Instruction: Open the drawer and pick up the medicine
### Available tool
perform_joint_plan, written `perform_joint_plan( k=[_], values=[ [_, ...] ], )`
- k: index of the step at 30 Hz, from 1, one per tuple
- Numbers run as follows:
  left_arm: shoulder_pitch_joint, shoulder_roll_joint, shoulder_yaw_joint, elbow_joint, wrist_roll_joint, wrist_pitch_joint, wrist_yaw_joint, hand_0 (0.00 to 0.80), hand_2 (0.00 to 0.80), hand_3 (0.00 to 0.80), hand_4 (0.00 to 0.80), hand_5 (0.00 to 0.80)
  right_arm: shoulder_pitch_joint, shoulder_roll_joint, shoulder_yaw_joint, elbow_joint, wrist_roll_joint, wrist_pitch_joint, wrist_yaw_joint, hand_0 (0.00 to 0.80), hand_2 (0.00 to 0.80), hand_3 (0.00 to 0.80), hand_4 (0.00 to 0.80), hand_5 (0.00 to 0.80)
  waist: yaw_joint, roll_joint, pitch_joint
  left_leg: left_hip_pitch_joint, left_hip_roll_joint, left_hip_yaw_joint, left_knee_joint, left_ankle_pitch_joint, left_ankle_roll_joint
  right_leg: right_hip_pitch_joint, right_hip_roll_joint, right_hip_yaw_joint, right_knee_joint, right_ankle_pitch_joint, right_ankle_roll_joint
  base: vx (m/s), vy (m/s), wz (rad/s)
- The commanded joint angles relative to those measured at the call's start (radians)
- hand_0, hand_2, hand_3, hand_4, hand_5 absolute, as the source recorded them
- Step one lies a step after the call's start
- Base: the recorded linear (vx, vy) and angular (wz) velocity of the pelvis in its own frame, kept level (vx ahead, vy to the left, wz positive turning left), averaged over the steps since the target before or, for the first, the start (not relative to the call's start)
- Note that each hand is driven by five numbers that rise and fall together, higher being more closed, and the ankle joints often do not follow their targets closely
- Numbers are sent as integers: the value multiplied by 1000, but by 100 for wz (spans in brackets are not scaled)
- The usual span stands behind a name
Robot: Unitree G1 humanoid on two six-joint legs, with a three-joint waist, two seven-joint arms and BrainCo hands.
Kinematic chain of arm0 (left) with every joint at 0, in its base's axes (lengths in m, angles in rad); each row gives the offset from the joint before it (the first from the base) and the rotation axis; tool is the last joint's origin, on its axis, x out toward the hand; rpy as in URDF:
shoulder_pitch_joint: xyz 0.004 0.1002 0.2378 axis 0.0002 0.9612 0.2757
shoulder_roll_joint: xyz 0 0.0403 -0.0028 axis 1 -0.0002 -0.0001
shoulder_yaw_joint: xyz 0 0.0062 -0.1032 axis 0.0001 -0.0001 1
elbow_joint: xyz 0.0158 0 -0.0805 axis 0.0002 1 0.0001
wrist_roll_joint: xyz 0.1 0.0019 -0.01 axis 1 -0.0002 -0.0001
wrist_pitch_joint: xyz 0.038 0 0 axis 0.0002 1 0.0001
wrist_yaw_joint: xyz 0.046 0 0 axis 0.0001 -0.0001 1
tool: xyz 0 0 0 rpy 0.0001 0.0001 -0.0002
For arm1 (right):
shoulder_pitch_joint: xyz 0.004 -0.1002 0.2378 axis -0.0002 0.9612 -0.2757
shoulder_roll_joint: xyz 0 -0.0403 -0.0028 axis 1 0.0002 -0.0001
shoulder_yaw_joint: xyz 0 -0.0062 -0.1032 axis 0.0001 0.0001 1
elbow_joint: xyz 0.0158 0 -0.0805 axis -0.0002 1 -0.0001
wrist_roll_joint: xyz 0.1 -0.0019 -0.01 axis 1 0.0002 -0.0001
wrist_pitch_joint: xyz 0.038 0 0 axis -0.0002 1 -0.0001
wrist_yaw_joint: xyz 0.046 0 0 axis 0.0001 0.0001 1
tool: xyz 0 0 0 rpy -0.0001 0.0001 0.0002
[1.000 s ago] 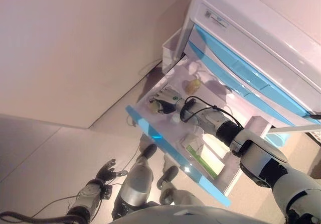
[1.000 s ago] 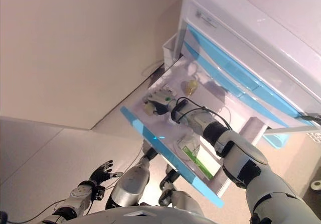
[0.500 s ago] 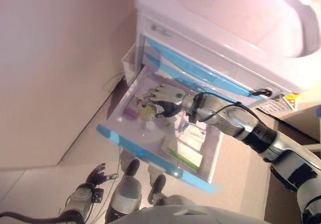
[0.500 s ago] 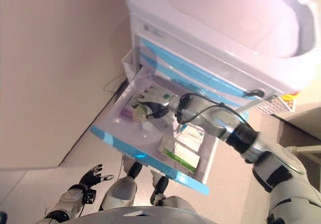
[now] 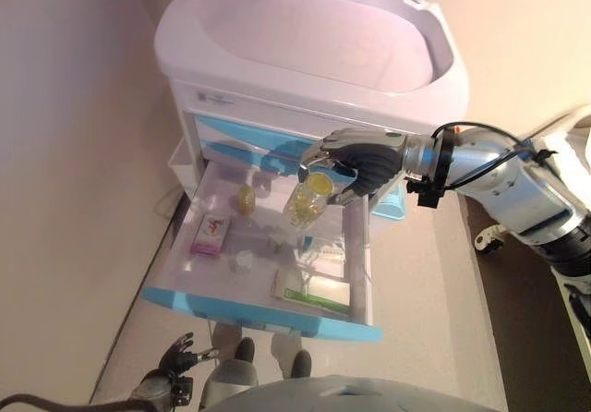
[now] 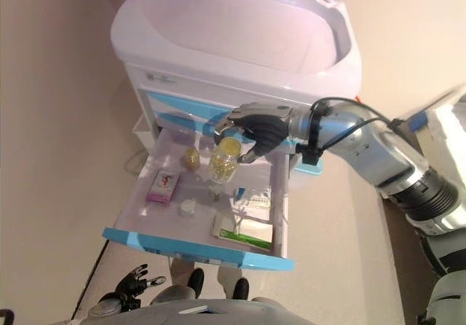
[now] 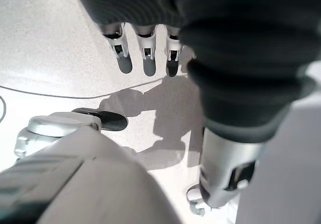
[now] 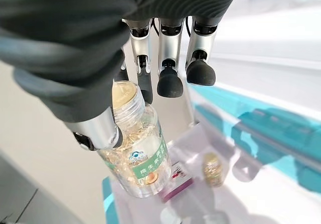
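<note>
right hand (image 5: 355, 163) is gripping the medicine bottle (image 5: 309, 199), holding it above the open drawer (image 5: 356, 278), near its back edge | left hand (image 5: 172, 364) is hanging relaxed low by the floor (image 7: 45, 43)

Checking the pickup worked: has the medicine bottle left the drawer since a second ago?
Yes. The medicine bottle, gripped by the right robot hand, now hangs above the open drawer instead of lying inside.

Open drawer (image 5: 360, 273) with pink box (image 5: 210, 235), small bottle (image 5: 245, 198), green-white box (image 5: 312, 292)

Left hand (image 7: 150, 13) fingers (image 7: 145, 53) straight, over pale speckled floor (image 7: 50, 48).
</note>
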Motion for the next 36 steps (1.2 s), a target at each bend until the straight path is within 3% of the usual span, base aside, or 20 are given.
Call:
perform_joint_plan(
  k=[1, 14, 24, 30, 36],
  values=[
    [-14, 14, 1, 84, 23, -9, -3, 0, 0, 0, 0, 0, -91, -17, -49, 38, 32, 34, -20, 800, 800, 800, 800, 800, 8, -7, -54, 0, -63, -17, 40, -106, 35, 2, 24, 17, 81, -38, 42, 57, 20, -4],
    [10, 31, -20, 80, 18, 20, -5, 0, 0, 0, 0, 0, -364, -100, 6, 447, 23, 77, -216, 800, 800, 800, 800, 800, 7, -5, -80, 18, -63, -35, 13, -91, 23, 24, 24, -8, 66, -40, 39, 43, 6, 1],
    [12, 60, -71, 63, -10, 34, -22, 0, 0, 0, 0, 0, -711, -169, 234, 939, 74, 122, -366, 800, 800, 800, 800, 800, 55, -20, -69, 0, -69, -82, 5, -72, 14, 29, 20, -51, 70, -44, 33, 51, 18, 16],
    [13, 81, -76, 35, -21, 35, -27, 0, 0, 0, 0, 0, -804, -170, 310, 1070, 68, 172, -418, 800, 800, 800, 800, 800, 83, -29, -44, -26, -75, -108, 9, -65, 13, 9, 17, -66, 80, -46, 28, 17, -1, 16],
    [-19, 117, -88, -23, -45, 38, -9, 0, 0, 0, 0, 0, -857, -155, 363, 1132, 88, 225, -493, 800, 800, 800, 800, 800, 114, -48, 33, -90, -76, -138, 16, -61, 18, -48, 25, -78, 85, -42, 21, -113, -71, 12]
  ],
)
